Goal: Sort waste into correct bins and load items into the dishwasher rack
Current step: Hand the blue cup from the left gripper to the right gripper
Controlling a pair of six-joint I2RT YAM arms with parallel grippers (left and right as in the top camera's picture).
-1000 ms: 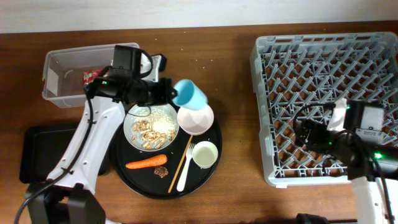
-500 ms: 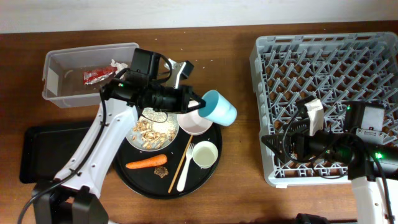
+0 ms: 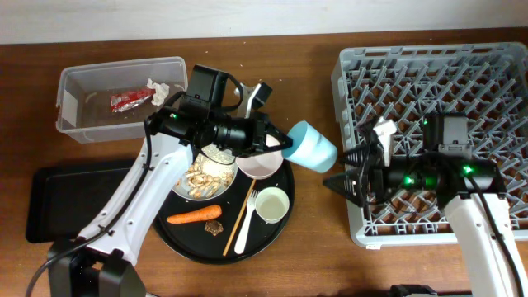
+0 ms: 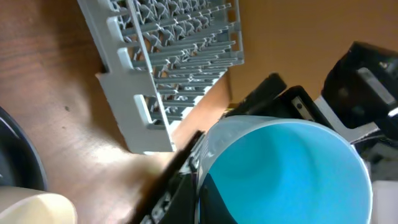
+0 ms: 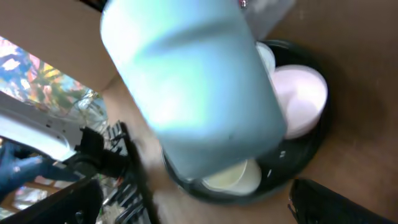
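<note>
Near the front left corner of the bench lies the shallow black tray. Behind it, near the back left corner, stands the clear tub, with the red foil wrapper and the crumpled white paper inside. Toward the middle of the bench, closer to the front edge, sits the round black tray. It carries the white saucer with rice and beige scraps, the carrot, the brown crumb, the chopstick, the white fork, the white bowl and the small white cup. The left arm reaches over the saucer, and the left gripper is closed on the rim of the light-blue cup. One black finger lies against the rim in the left wrist view. The cup is held in the air on its side, its mouth toward the left arm and its bottom toward the right edge, between the round tray and the dishwasher rack. The right gripper comes out past the left wall of the rack, its fingers spread wide just beside the bottom of the cup. It cannot be told if they touch it. The rack fills the right side of the bench.
</note>
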